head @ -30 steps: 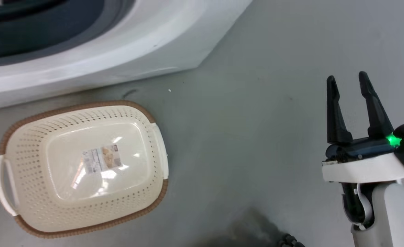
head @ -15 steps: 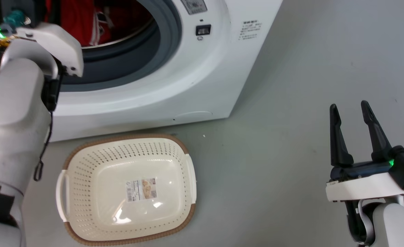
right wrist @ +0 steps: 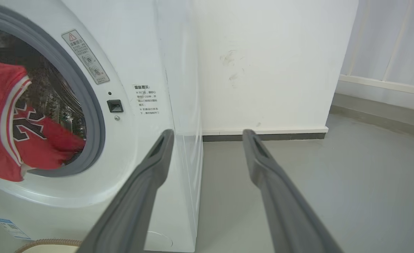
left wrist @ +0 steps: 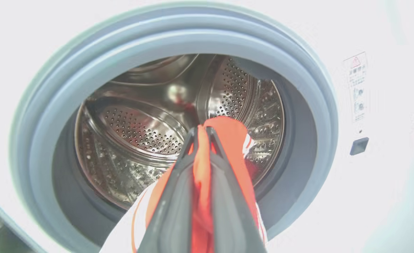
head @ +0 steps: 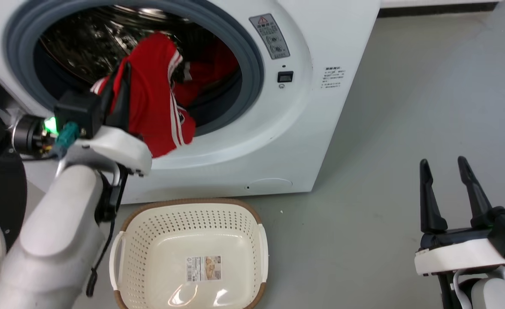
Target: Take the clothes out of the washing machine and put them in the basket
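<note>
1. Basket (head: 191, 201): on the floor (head: 385, 107), just in front of the washing machine (head: 321, 128), under its porthole. Upright and empty.
2. My right gripper (head: 443, 162): off the machine's right corner, above bare floor. Jaws spread, nothing held.
3. My left gripper (left wrist: 201, 130): at the machine's porthole, clenched on a red garment (head: 153, 103) that hangs out over the grey rubber rim (head: 252, 73).
4. Handling, as I judge it: light, soft and limp. It will swing and may drag on the rim. Pinch bunched folds, not a hem.
5. More red clothes (head: 209, 68): deeper inside the machine's drum (left wrist: 129, 130).
6. Room: open drop from the porthole to the basket. What looks like the open door (head: 1, 189) crowds the machine's left.
</note>
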`<state>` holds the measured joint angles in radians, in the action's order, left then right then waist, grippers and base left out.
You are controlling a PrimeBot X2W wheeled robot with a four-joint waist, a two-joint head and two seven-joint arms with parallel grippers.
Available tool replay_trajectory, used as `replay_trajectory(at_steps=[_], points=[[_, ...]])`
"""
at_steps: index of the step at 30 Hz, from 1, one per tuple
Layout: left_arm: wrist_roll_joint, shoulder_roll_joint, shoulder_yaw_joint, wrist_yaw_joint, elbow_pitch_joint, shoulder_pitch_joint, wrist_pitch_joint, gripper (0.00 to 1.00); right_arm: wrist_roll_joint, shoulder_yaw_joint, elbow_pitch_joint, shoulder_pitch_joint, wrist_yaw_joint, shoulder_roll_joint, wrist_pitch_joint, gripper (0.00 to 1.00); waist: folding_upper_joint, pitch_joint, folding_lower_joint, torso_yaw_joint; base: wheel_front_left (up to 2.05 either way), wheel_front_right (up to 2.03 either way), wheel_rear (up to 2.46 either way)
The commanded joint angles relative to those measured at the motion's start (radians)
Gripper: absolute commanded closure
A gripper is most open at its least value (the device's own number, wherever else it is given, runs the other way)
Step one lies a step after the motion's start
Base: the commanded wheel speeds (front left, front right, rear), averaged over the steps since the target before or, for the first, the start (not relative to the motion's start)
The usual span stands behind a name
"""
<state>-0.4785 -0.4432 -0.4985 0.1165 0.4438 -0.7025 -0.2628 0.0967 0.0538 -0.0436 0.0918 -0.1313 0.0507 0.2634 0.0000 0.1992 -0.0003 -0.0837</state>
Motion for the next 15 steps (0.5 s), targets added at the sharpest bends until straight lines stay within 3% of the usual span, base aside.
replay_trajectory(at_steps=[1, 8, 15], points=[[0.004, -0.007, 0.008, 0.006, -0.016, 0.021, -0.003, 1.0, 0.001, 0.0, -0.004, -0.02, 0.001, -0.001, 0.002, 0.0, 0.0, -0.022, 0.0003, 0.011, 0.0, 0.0, 0.0], [-0.012, -0.026, 0.024, 0.04, -0.151, 0.222, 0.002, 1.0, 0.007, 0.0, -0.003, -0.041, 0.001, -0.001, 0.002, 0.0, 0.0, -0.065, 0.0003, 0.012, 0.0, 0.0, 0.0], [-0.038, -0.021, -0.024, 0.029, -0.144, 0.343, 0.053, 1.0, 0.006, -0.01, 0.001, -0.044, 0.001, -0.001, 0.002, 0.0, 0.0, -0.057, 0.0003, 0.001, 0.0, 0.0, 0.0]])
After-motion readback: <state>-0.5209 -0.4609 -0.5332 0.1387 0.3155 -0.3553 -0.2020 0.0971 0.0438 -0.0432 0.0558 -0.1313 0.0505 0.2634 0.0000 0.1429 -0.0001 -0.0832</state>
